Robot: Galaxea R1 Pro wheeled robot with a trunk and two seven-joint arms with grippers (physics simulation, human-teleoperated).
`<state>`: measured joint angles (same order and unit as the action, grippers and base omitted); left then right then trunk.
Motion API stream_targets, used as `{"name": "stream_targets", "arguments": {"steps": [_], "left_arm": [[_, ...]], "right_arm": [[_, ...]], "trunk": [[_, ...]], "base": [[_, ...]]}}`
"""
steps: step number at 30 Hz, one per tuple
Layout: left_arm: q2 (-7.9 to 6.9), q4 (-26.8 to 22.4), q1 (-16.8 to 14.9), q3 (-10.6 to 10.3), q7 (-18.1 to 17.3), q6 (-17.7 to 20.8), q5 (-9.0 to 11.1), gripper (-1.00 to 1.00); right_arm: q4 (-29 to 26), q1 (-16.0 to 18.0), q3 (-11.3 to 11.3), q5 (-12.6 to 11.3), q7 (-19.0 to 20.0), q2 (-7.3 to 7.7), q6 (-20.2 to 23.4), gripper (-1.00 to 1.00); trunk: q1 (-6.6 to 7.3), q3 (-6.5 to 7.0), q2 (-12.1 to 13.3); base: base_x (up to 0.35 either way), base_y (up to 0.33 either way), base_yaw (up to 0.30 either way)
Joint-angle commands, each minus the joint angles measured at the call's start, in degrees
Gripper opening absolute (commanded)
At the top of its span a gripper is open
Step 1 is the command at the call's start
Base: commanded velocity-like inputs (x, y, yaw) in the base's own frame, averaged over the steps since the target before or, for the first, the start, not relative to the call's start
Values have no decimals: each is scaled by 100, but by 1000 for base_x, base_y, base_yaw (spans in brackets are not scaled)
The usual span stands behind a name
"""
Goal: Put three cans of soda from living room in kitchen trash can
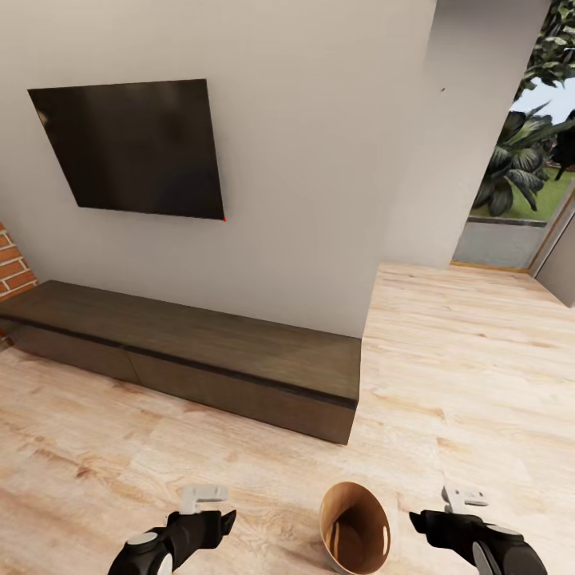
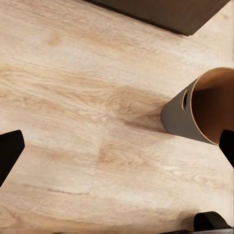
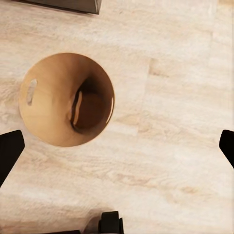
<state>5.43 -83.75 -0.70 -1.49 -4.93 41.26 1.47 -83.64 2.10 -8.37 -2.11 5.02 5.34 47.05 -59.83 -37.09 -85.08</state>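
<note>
Head view: trash can point(image 1: 354, 529) stands on open plank floor point(image 1: 479, 359) between spread, empty left gripper point(image 1: 209, 511) and right gripper point(image 1: 439, 511), near the low TV cabinet's point(image 1: 200, 351) corner.

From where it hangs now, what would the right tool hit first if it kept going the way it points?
Probably bare wood floor. The right tool points down, fingers spread, and the bin sits just beside that line. Depth is hard to judge, so it might graze the bin's rim.
</note>
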Motion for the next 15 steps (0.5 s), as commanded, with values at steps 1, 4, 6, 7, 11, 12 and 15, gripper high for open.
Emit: {"name": "stream_targets", "arguments": {"steps": [1,4,6,7,11,12,15], "left_arm": [[29,0,0,0,-2,88,3,100],[70,-1,0,0,3,381,2,100],[75,-1,0,0,6,433,7,100],[76,-1,0,0,7,448,10,100],[82,-8,0,-6,5,636,25,100],[86,-25,0,-7,3,729,27,100],[86,-54,0,-8,1,839,33,100]], "right_arm": [[-4,0,-6,3,3,4,5,100],[-10,0,-8,8,7,3,19,100],[-17,0,-7,8,8,2,21,100],[-19,0,-7,9,8,2,22,100],[-27,1,-7,9,8,-8,42,100],[-32,1,-7,9,8,-12,102,100],[-59,1,-7,9,8,-22,242,100]], "trunk": [[0,0,0],[-22,-18,-40],[-66,-54,-120],[-88,-72,-160],[-176,-144,-321],[-198,-162,-361],[-242,-197,-441]], "base": [[0,0,0],[0,0,0],[0,0,0],[0,0,0],[0,0,0],[0,0,0],[0,0,0]]}}
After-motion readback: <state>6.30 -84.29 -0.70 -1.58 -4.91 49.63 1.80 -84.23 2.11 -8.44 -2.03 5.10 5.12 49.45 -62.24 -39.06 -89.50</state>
